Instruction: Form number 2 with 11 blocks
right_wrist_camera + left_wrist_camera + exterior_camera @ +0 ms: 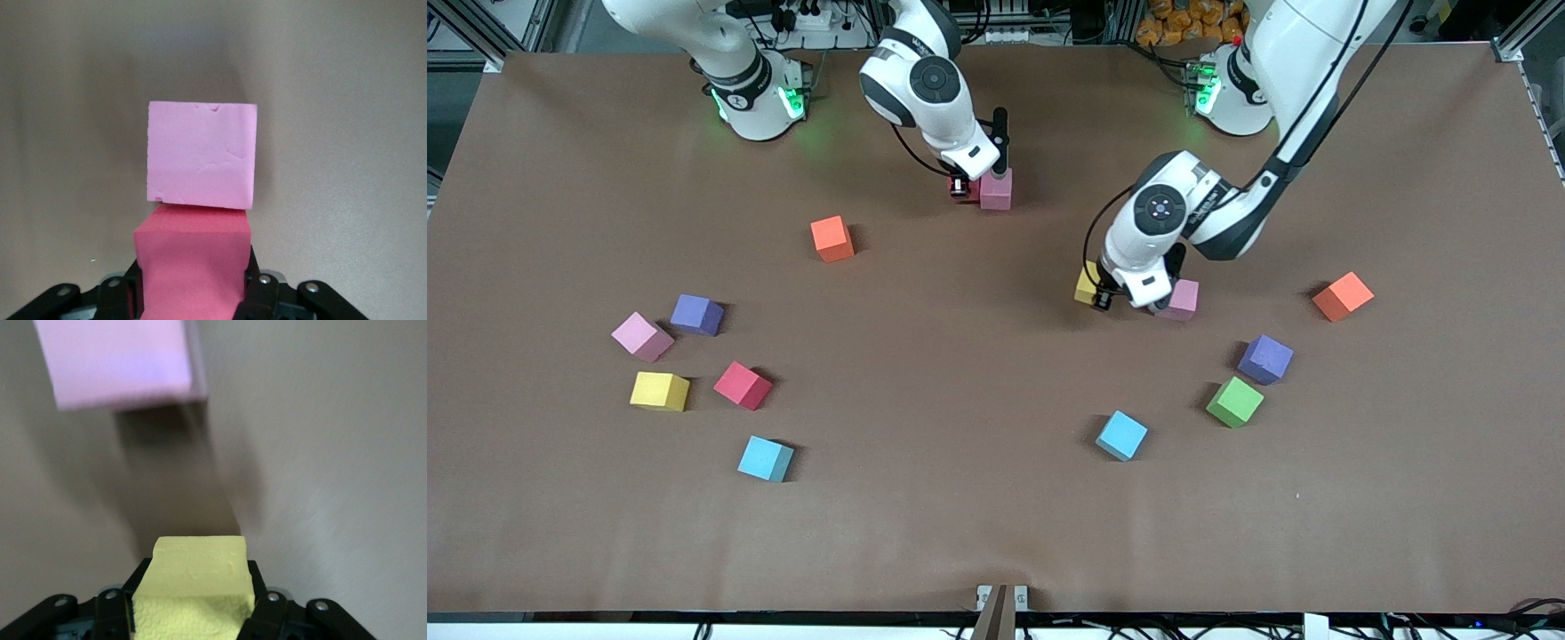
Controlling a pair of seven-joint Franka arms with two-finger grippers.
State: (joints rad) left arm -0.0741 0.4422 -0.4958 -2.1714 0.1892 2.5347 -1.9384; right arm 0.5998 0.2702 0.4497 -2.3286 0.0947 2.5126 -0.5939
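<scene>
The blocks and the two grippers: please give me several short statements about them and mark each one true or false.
1. The left gripper is shut on a yellow block. True.
2. The right gripper holds a green block. False: it holds a red block beside a pink block.
3. The green block lies on the table, untouched. True.
4. Both orange cubes are stacked. False: one orange cube and the other orange cube lie far apart.
</scene>
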